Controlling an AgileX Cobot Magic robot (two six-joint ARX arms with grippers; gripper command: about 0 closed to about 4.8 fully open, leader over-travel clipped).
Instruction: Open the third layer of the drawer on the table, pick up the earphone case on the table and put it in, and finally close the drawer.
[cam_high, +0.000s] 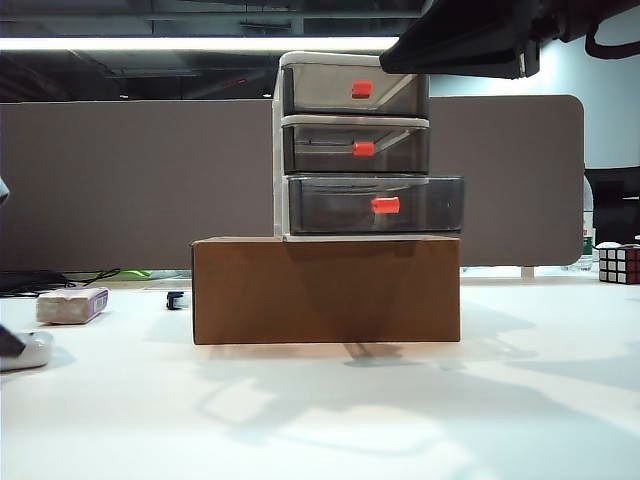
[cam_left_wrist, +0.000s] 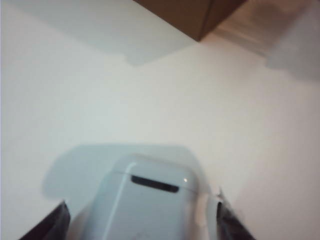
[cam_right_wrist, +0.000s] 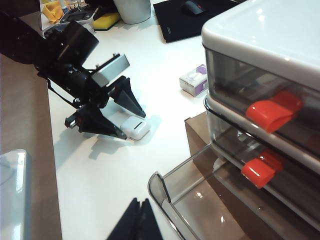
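Note:
The drawer (cam_high: 355, 145) unit stands on a brown cardboard box (cam_high: 326, 290). Its third layer (cam_high: 372, 205) is pulled out, its orange-red handle (cam_high: 385, 205) facing the front; in the right wrist view its tray (cam_right_wrist: 161, 194) gapes open with nothing in it. The white earphone case (cam_left_wrist: 142, 205) lies on the table (cam_high: 330, 410) at the far left (cam_high: 28, 350). My left gripper (cam_left_wrist: 142, 227) is open, one dark finger on each side of the case (cam_right_wrist: 136, 128). My right gripper (cam_right_wrist: 141, 220) hangs shut above and in front of the drawer unit (cam_high: 400, 58).
A whitish block with a purple edge (cam_high: 72, 305) and a small black item (cam_high: 176, 298) lie left of the box. A Rubik's cube (cam_high: 620, 263) sits at the far right. A grey partition (cam_high: 120, 180) closes off the back of the table.

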